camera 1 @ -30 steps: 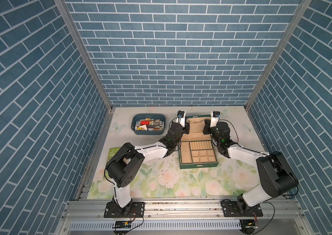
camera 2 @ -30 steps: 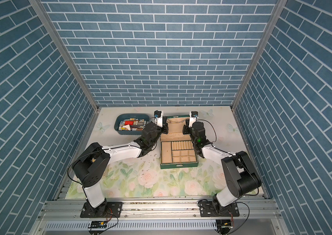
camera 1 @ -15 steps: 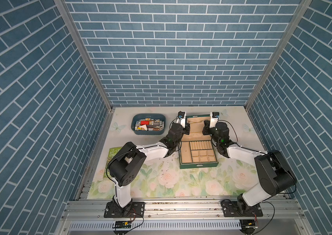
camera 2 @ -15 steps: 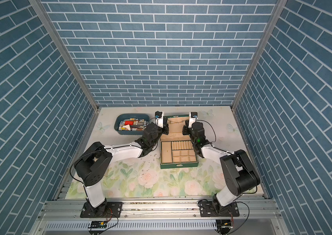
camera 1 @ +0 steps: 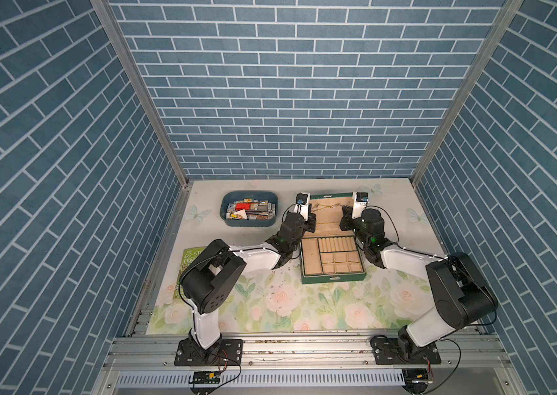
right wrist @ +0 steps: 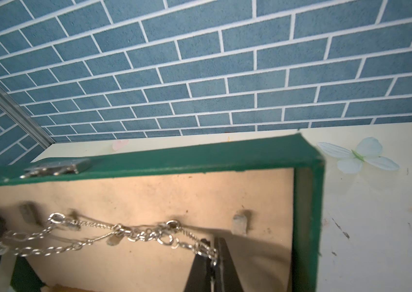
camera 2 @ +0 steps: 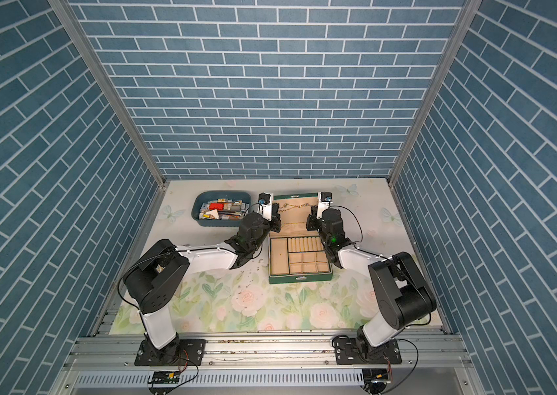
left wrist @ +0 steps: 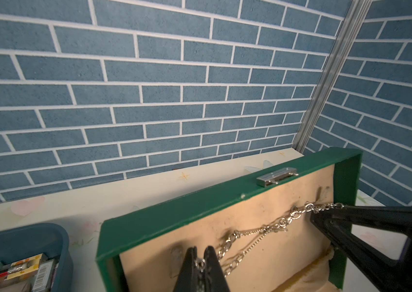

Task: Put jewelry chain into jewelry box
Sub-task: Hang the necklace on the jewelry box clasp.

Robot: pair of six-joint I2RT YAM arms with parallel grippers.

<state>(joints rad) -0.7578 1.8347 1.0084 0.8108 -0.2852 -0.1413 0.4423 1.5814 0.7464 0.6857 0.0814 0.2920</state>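
Lab robot booth: blue brick-print walls point(camera 1: 287, 102), floral mat point(camera 1: 304, 307), aluminium rail point(camera 1: 304, 346).

Between the black fingers point(left wrist: 189, 270) the chain point(left wrist: 265, 229) is pale silvery-gold. Behind it the box point(left wrist: 225, 196) is dark green, its lining point(left wrist: 263, 265) beige. Beside the fingers the tub point(left wrist: 35, 232) is blue-teal. The mat point(camera 1: 304, 307) is cream with pink roses; the walls point(camera 1: 287, 102) blue brick, white-jointed.

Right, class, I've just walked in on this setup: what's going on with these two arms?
Both arms work together. The left hand and right hand each pinch one end of the jewelry chain, holding it stretched across the inside of the open lid of the jewelry box, by its small hooks. Whether it has caught a hook is unclear.
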